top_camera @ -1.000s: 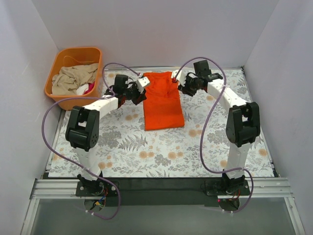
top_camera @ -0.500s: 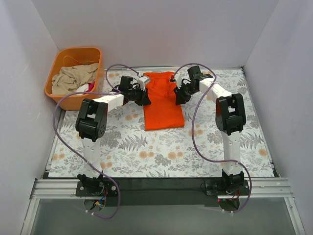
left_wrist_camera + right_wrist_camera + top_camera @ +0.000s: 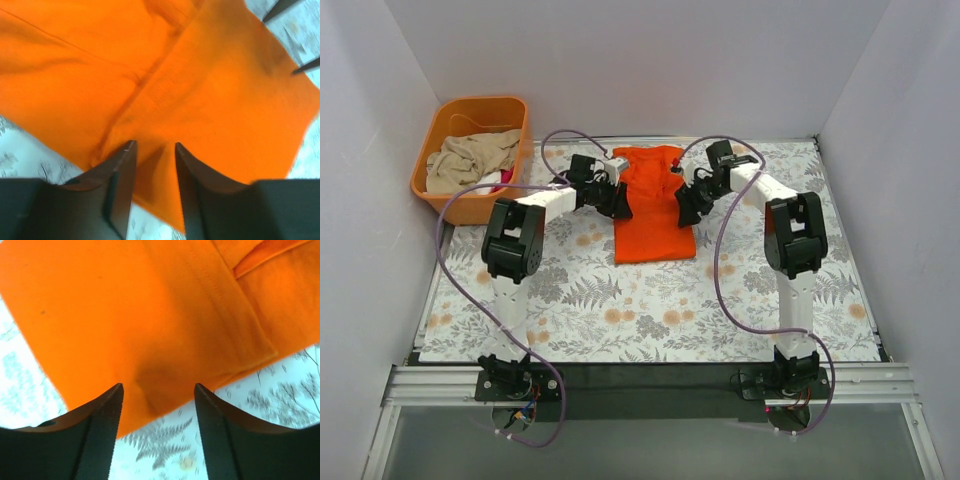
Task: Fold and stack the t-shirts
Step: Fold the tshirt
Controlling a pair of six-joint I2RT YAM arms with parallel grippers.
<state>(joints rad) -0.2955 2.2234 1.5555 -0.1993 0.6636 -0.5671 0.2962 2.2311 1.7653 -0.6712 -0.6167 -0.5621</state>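
The left gripper (image 3: 155, 145) fingers stand slightly parted above the orange t-shirt (image 3: 655, 222). The right gripper (image 3: 158, 387) fingers gape wider, holding nothing. The 2 arms bend inward, flanking the folded t-shirt at upper centre of the floral tablecloth (image 3: 620, 310).

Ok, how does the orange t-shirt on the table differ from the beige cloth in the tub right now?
The orange t-shirt lies flat, folded into a narrow strip on the floral tablecloth; the beige cloth sits crumpled in the orange tub. The orange t-shirt has the left pincer and right pincer open at its side edges; nothing is near the beige cloth. Both are soft fabric.
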